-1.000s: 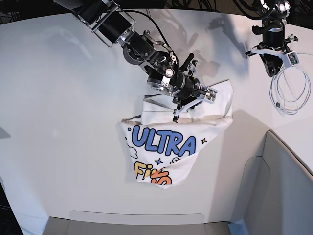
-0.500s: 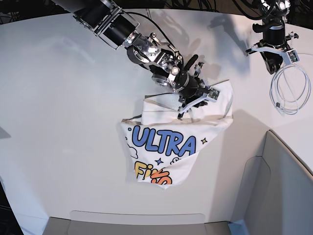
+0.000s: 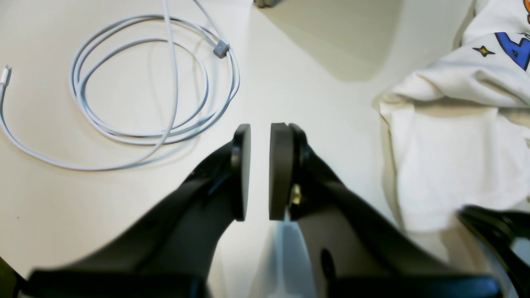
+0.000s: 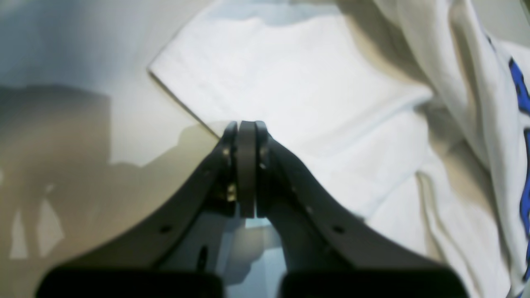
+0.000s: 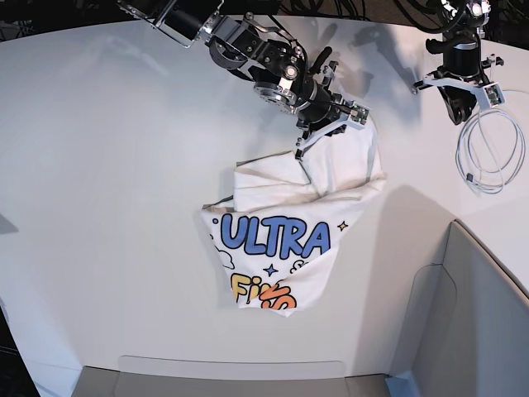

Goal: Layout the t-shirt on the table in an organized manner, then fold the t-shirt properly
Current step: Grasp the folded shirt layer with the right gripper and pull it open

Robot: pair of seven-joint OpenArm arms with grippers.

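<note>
The white t-shirt point(image 5: 281, 240) lies crumpled on the white table point(image 5: 107, 165), with blue "ULTRA" and part of the yellow and orange print showing. My right gripper point(image 5: 304, 150) is at the shirt's far side, shut on a fold of plain white fabric. In the right wrist view its pads point(image 4: 247, 124) are pressed together at the edge of the shirt point(image 4: 310, 95). My left gripper point(image 5: 463, 112) hangs at the far right, away from the shirt. In the left wrist view it point(image 3: 260, 128) stands slightly open and empty above the table, with the shirt point(image 3: 447, 165) to its right.
A coiled white cable point(image 5: 488, 153) lies on the table under the left gripper and also shows in the left wrist view point(image 3: 153, 82). A grey angular bin point(image 5: 471, 322) stands at the near right corner.
My right gripper has moved toward the table's far side, pulling the shirt's upper fabric with it and stretching the shirt out. The left arm has not moved.
</note>
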